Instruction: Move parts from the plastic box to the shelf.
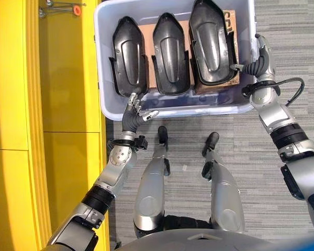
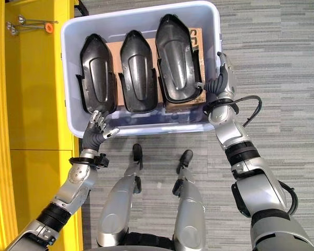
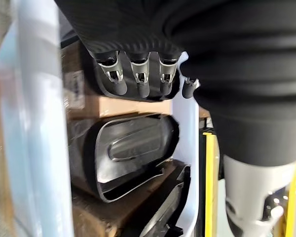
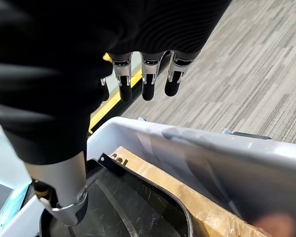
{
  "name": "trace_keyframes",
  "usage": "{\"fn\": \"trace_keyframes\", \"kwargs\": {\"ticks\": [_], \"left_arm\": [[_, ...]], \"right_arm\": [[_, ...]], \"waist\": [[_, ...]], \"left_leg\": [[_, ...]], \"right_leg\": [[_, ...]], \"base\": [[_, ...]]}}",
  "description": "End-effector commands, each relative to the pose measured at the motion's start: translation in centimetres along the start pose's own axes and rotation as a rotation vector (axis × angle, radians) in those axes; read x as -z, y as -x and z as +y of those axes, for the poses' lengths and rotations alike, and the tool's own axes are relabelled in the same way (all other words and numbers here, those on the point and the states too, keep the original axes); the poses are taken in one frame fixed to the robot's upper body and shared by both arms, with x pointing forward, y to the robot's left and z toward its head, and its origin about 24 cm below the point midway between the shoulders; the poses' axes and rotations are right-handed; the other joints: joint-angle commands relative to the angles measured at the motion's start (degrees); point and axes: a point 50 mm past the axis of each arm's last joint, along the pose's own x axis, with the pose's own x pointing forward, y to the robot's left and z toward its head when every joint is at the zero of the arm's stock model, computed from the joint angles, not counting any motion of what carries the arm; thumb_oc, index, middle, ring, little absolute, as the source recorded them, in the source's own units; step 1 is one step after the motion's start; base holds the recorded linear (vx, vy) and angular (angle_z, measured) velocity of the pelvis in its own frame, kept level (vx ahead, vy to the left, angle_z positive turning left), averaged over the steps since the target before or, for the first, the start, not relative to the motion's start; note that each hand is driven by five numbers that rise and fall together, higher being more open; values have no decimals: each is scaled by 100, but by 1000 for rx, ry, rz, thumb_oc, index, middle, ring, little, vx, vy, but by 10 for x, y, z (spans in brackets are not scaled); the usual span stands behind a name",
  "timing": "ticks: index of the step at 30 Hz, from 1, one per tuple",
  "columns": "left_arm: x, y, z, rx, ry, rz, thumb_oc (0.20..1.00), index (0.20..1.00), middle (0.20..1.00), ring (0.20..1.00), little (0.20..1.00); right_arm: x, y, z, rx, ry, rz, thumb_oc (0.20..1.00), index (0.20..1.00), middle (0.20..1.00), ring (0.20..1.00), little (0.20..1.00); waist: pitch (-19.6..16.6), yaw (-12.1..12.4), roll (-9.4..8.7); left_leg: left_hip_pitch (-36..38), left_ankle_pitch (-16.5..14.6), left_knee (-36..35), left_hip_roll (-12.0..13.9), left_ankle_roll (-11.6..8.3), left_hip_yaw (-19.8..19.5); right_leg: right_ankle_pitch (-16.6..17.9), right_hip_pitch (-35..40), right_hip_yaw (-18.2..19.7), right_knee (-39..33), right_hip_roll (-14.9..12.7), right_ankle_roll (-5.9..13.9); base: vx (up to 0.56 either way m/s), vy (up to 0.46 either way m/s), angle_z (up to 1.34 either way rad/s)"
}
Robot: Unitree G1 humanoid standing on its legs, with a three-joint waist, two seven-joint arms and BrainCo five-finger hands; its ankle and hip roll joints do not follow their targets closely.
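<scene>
A pale blue plastic box [image 1: 172, 111] stands on the floor in front of me. Three black moulded parts lie side by side in it on cardboard: left part [image 1: 130, 55], middle part [image 1: 170, 52], right part [image 1: 212, 39]. My left hand [image 1: 133, 107] is at the box's near left corner. Its straight fingers [image 3: 138, 81] reach over the rim to the near end of the left part, open. My right hand [image 1: 261, 60] straddles the box's right wall. Its straight fingers [image 4: 148, 79] stay outside while the thumb dips inside beside the right part [image 4: 128, 212].
A yellow shelf [image 1: 63, 78] runs along the box's left side, close to its wall. A few metal tools with an orange piece [image 1: 63, 8] lie at the shelf's far end. Grey striped carpet [image 1: 293, 31] stretches to the right of the box.
</scene>
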Motion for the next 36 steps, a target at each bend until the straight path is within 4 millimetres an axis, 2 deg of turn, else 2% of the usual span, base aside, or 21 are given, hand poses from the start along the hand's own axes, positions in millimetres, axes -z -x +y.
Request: {"fn": "trace_keyframes", "kwargs": {"ticks": [1, 8, 12, 14, 19, 23, 28, 31, 36], "left_arm": [[-13, 6, -17, 93, 73, -82, 1000, 1000, 1000, 1000, 1000], [-17, 7, -32, 150, 102, -83, 1000, 1000, 1000, 1000, 1000], [-15, 8, -32, 146, 107, -73, 1000, 1000, 1000, 1000, 1000], [-14, 8, -31, 148, 102, -70, 1000, 1000, 1000, 1000, 1000], [-12, 9, -29, 154, 155, -45, 1000, 1000, 1000, 1000, 1000], [-14, 11, -36, 185, 174, -59, 1000, 1000, 1000, 1000, 1000], [-13, 10, -39, 186, 173, -53, 1000, 1000, 1000, 1000, 1000], [-14, 9, -42, 184, 165, -53, 1000, 1000, 1000, 1000, 1000], [-16, 8, -47, 184, 176, -70, 1000, 1000, 1000, 1000, 1000]], "right_arm": [[-31, -14, -18, 42, 74, -135, 1000, 1000, 1000, 1000, 1000], [-36, -22, -20, 61, 249, -165, 1000, 1000, 1000, 1000, 1000], [-36, -27, -24, 82, 346, -185, 1000, 1000, 1000, 1000, 1000], [-35, -30, -27, 101, 334, -154, 1000, 1000, 1000, 1000, 1000], [-30, -34, -39, 238, 380, -113, 1000, 1000, 1000, 1000, 1000], [-17, -33, -40, 292, 310, -15, 1000, 1000, 1000, 1000, 1000], [-7, -32, -35, 250, 170, 87, 1000, 1000, 1000, 1000, 1000], [-7, -33, -38, 306, 174, 85, 1000, 1000, 1000, 1000, 1000], [-7, -27, -21, 236, 78, 112, 1000, 1000, 1000, 1000, 1000]], "waist": [[-183, 6, 142], [-183, 80, 197], [-183, 118, 220], [-183, 144, 225], [-183, 192, 250], [-183, 208, 278], [-183, 198, 294], [-183, 198, 306], [-183, 169, 312]], "left_leg": [[-371, 35, 150, 23, -184, -398], [-833, 116, 184, -1, -183, -490], [-912, 98, 244, -24, -181, -513], [-964, 103, 264, -28, -179, -520], [-1113, 88, 354, -47, -174, -576], [-1227, 83, 372, -43, -157, -574], [-1374, 59, 473, -57, -159, -564], [-1529, 42, 563, -55, -160, -567], [-1689, 36, 627, -55, -150, -544]], "right_leg": [[-388, -261, 151, 705, -201, 295], [-400, -722, 166, 898, -221, 304], [-426, -784, 150, 958, -255, 310], [-425, -829, 139, 981, -262, 313], [-446, -947, 124, 1059, -267, 302], [-431, -1053, 131, 1055, -274, 295], [-452, -1191, 142, 1143, -285, 288], [-472, -1338, 149, 1239, -283, 282], [-480, -1504, 184, 1302, -253, 261]], "base": [[0, 0, 0], [-3, -14, 2], [2, -8, 2], [9, -6, 10], [13, -8, 5], [4, 4, 2], [10, 3, 2], [16, 4, 3], [0, 0, 0]]}}
